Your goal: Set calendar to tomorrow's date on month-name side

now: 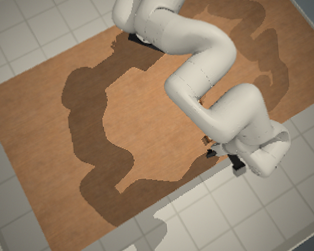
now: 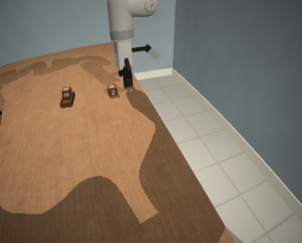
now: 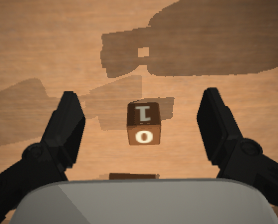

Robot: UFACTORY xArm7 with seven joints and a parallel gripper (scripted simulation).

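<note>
A loose brown cube (image 1: 206, 140) (image 2: 113, 91) (image 3: 143, 123) stands on the table. In the wrist view one face shows an upside-down 1 and the one below it shows a 0; the exterior view shows a 2 on its side. My gripper (image 1: 211, 153) (image 2: 126, 79) (image 3: 140, 104) is open and empty, above the table near the loose cube, with the cube between the fingers' lines in the wrist view. The small brown tray (image 2: 67, 104) lies flat, to the left of the cube in the exterior view. Another cube (image 2: 66, 93) sits in it; its digit is too small to read.
The wooden table (image 1: 148, 112) (image 2: 78, 149) bears broad arm shadows. Its edge runs close beside the gripper, with tiled floor (image 2: 196, 144) beyond. The arm hides most of the tray in the top view. A dark brown edge (image 3: 134, 176) shows at the bottom of the wrist view.
</note>
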